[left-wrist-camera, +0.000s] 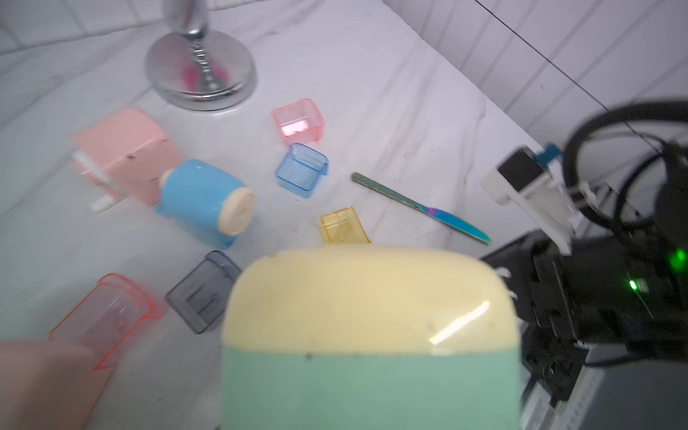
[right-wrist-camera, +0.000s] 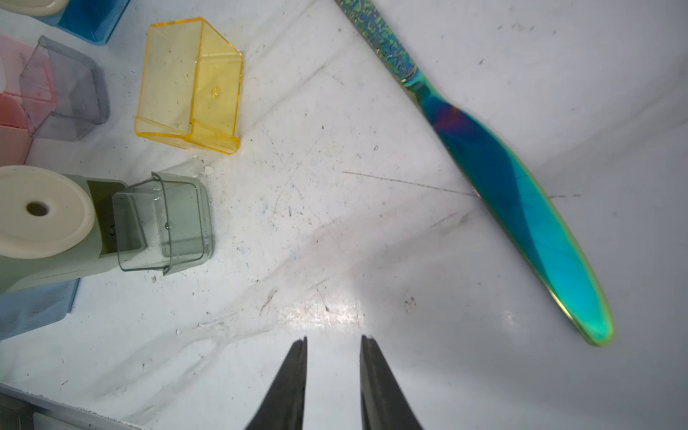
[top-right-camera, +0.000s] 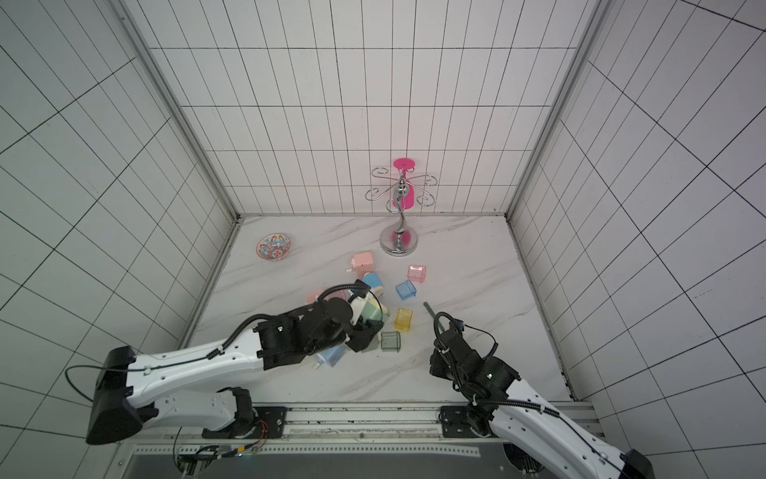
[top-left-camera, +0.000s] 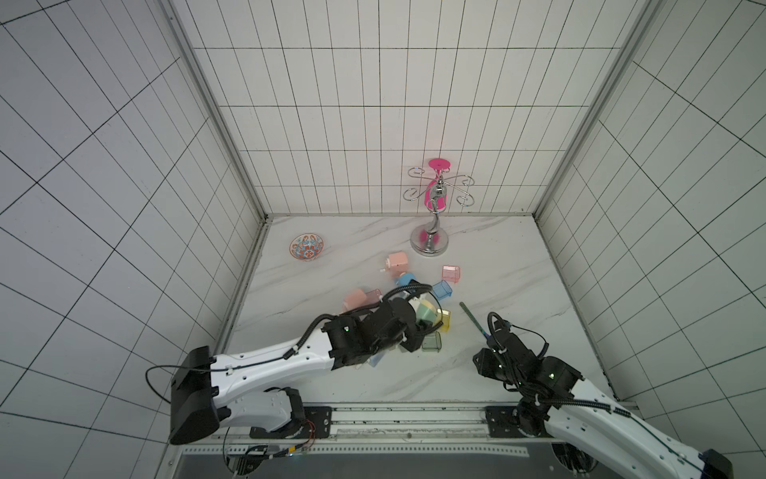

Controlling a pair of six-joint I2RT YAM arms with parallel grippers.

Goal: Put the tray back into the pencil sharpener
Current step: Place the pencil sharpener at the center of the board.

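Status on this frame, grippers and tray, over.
Left gripper at green sharpener, grip unclear. Right gripper open, empty. Clear tray outside slot, not seated. Yellow tray, knife nearby, not blocking.

Green sharpener (right-wrist-camera: pixel 44 231), cream face; grey-green tray (right-wrist-camera: pixel 163 223); yellow tray (right-wrist-camera: pixel 190 85); iridescent teal knife (right-wrist-camera: pixel 521 193); bowl (top-left-camera: pixel 306 247) seemingly orange-blue patterned.

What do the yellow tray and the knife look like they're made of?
Yellow tray: seemingly tinted plastic, glossy; its walls are see-through. Knife: probably metal with an iridescent coating; mirror-like blue-green sheen on the blade, textured handle.
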